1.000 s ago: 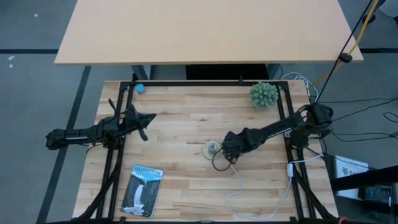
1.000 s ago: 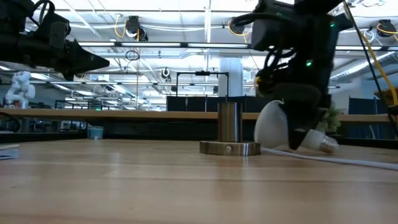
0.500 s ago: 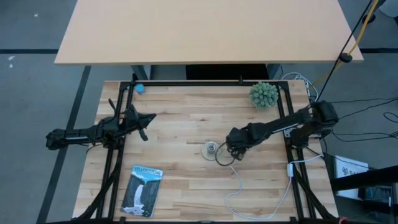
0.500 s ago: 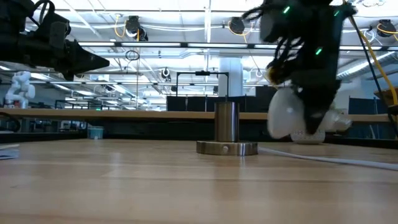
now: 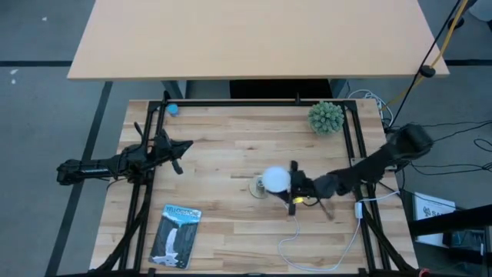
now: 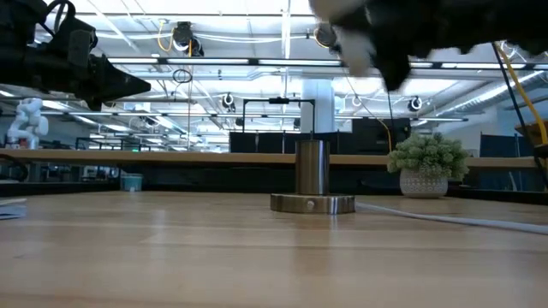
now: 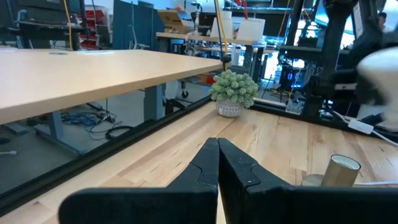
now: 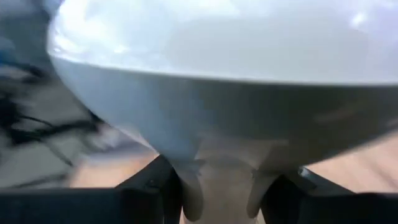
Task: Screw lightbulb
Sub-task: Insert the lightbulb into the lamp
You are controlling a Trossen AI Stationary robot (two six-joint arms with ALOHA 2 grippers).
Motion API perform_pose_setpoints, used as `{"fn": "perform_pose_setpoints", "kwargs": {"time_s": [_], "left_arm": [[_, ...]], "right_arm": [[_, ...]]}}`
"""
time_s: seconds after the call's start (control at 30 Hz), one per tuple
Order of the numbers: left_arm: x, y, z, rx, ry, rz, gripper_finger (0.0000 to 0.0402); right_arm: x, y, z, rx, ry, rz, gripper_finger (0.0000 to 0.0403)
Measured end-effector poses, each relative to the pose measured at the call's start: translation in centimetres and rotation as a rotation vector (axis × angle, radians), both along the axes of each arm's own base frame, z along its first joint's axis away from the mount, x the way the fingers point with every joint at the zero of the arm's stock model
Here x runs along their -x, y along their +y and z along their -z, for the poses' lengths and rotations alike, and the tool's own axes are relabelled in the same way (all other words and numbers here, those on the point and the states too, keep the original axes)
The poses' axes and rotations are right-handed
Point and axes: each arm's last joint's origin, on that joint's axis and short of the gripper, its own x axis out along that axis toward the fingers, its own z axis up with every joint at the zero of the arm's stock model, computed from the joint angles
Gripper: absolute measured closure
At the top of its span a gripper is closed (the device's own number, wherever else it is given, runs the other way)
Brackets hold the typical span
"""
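two arms are over your counter, and only the right one is at work: from overhead you'll see it reach in from about 3 o'clock toward the middle, its right pincer clamped on the lightbulb, which shows as a white dome just to the 3 o'clock side of the socket base. the right wrist camera gives you the bulb filling nearly the whole picture, its neck pinched between the two fingers, so the grip is firm on the narrow part. from counter height the socket base stands upright and bare on the wood, with its white cord trailing off toward 3 o'clock, while the bulb is a pale blur well above it, clear of the counter; you can't make out from that view whether it is tilted. the spiky green plant sits near the far edge at roughly 1 o'clock from the socket. your left pincer waits out at 9 o'clock, raised above the counter, and its own wrist camera shows the fingers pressed together with nothing between them. a printed packet lies flat at about 7 o'clock, and a small blue thing rests at the far 11 o'clock corner.
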Motion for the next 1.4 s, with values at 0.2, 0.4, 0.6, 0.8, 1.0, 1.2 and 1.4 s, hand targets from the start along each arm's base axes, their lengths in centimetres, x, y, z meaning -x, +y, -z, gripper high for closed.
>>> {"fn": "perform_pose_setpoints", "kwargs": {"time_s": [0.2, 0.4, 0.6, 0.8, 1.0, 1.2, 1.4], "left_arm": [[0.0, 0.0, 0.0, 0.0, 0.0, 0.0, 0.0401], [0.0, 0.0, 0.0, 0.0, 0.0, 0.0, 0.0401], [0.0, 0.0, 0.0, 0.0, -0.001, 0.0, 0.0401], [0.0, 0.0, -0.2, -0.003, -0.028, 0.0, 0.0401], [0.0, 0.0, -0.2, 0.016, -0.035, 0.013, 0.0401], [0.0, 0.0, -0.2, -0.043, -0.005, -0.001, 0.0401], [0.0, 0.0, -0.2, -0.044, -0.002, -0.001, 0.0401]], "right_arm": [[-2.0, -1.1, -0.2, 0.213, -0.232, -0.074, 0.0254], [-2.6, -2.1, 0.9, 0.194, -0.127, -0.083, 0.0254], [-2.9, -3.2, 1.2, 0.201, -0.088, -0.053, 0.0254], [-3.2, -4.5, 2.0, 0.168, -0.003, -0.017, 0.0254], [-3.4, -5.6, 2.4, 0.151, 0.038, 0.019, 0.0254], [-3.4, -5.9, 2.4, 0.155, 0.04, 0.03, 0.0254], [-3.5, -6.3, 2.2, 0.146, 0.023, 0.048, 0.0253]]}}
